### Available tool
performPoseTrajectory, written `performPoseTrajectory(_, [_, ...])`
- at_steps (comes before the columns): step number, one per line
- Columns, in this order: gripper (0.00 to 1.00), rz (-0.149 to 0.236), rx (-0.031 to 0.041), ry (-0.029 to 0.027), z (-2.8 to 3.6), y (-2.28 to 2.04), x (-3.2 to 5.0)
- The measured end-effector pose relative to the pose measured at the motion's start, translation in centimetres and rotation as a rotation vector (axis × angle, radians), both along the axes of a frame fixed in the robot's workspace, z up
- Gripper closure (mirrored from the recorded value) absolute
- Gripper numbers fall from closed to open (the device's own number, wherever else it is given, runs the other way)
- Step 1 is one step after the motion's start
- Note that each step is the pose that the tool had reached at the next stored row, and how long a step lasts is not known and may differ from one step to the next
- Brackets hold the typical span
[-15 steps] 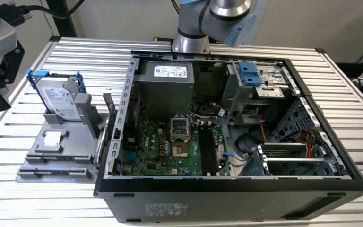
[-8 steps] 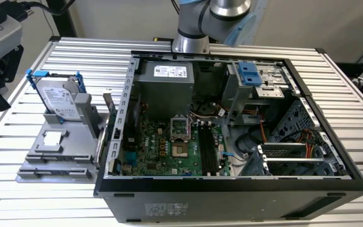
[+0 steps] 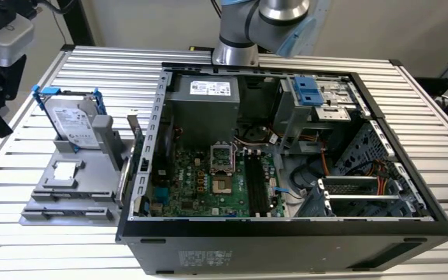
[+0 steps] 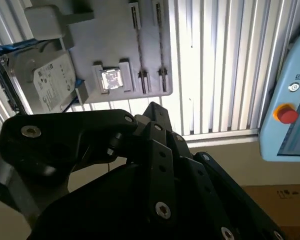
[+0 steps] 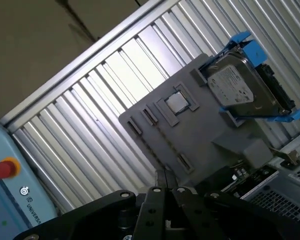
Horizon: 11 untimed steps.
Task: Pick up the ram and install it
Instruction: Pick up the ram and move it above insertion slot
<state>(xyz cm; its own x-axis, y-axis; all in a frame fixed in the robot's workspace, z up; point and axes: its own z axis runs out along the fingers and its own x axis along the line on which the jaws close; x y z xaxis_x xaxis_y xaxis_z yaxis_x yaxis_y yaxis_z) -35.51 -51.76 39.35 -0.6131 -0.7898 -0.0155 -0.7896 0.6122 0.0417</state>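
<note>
Hard drive (image 3: 72,121) stands in grey fixture (image 3: 68,195) beside computer case (image 3: 286,242)

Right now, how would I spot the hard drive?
Find the open computer case; on the exterior view's left of it sits a grey tray. The hard drive stands upright on it, silver with a white label, the tray's only thing wrapped in blue plastic.

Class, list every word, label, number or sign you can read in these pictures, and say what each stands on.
No text reads clearly enough to quote.
White label on the grey hard drive in its blue bracket: too small.
White label on the grey power-supply box: too small.
Sticker on the black computer case's outer wall: blurred.
Light-blue control pendant with a red button: lettering cut off at the picture's edge.
</note>
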Motion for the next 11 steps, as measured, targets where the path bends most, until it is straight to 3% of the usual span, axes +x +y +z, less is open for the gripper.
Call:
performPoseTrajectory(6, [1.00,0.099,-0.0003,-0.0003,0.00,0.00,0.00])
performPoseTrajectory(11, [1.00,0.165,-0.0008,-0.0096,0.00,0.00,0.01])
